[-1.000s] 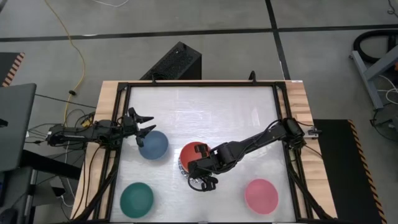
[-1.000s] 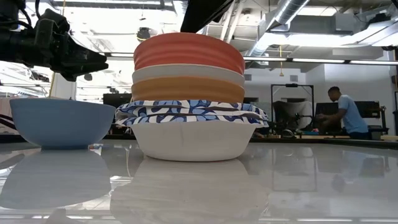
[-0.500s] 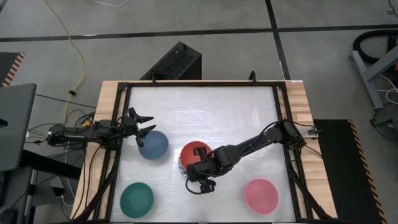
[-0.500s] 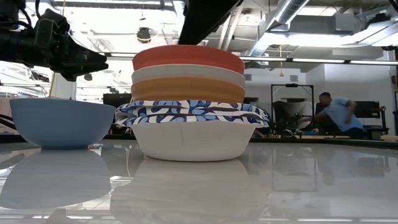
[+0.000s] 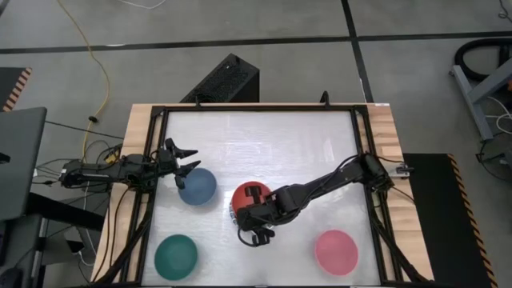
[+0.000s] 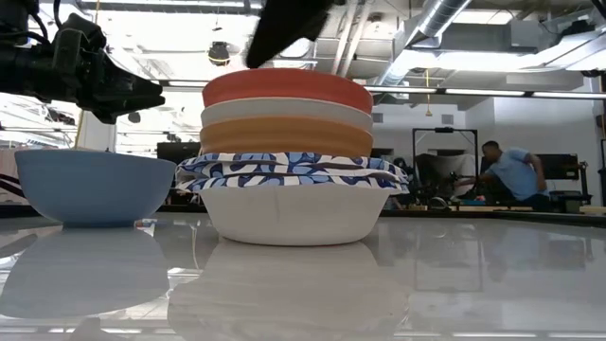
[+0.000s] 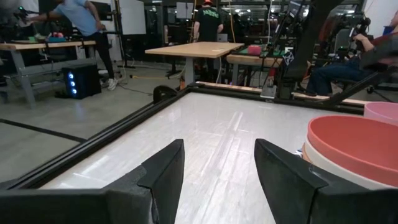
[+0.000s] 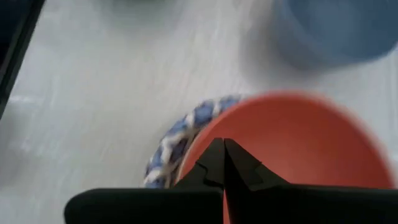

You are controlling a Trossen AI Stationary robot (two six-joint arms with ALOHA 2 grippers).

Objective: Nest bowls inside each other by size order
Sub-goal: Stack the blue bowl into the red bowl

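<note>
Red bowl [image 6: 287, 88] now seated flat atop stack [image 6: 287, 180] at table centre; a second ago it sat tilted. My right gripper [image 5: 258, 234], fingers pressed together, empty, sliding off stack's near edge. Left gripper [image 5: 182, 158] waits, fingers apart, beside slate-blue bowl [image 5: 197, 185]. Green bowl [image 5: 176, 255], pink bowl [image 5: 336, 250] not yet nested.

The table [image 5: 264, 136] has a glossy white top inside a black frame, with wooden strips along both sides. Four things rest directly on it: a slate-blue bowl [image 5: 197, 185], a dark green bowl [image 5: 176, 255], a pink bowl [image 5: 336, 251] and a stack of bowls [image 6: 288, 156] (white bowl lowest, red uppermost).
</note>
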